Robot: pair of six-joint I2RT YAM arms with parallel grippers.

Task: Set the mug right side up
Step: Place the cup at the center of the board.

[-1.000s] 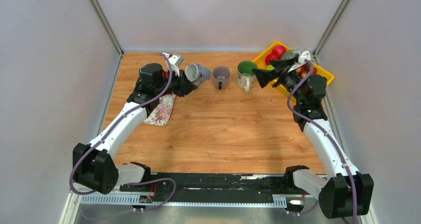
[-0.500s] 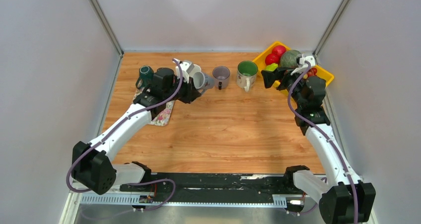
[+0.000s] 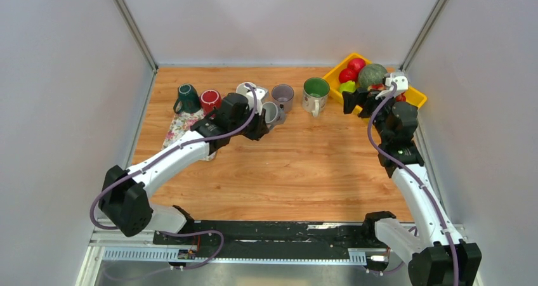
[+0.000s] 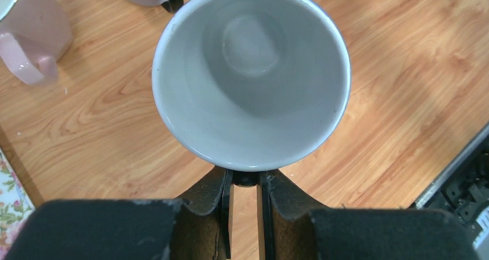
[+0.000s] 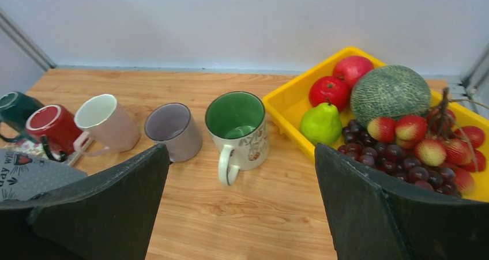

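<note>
Mug (image 4: 251,70): pale grey, glossy, round-rimmed

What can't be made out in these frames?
Left wrist: the grey mug's own mouth fills the view, hiding its outside and whether its base touches the table.
Top external: the left arm covers part of that mug.
Right wrist: the mug's print is cut off by a right jaw and the frame edge.
</note>
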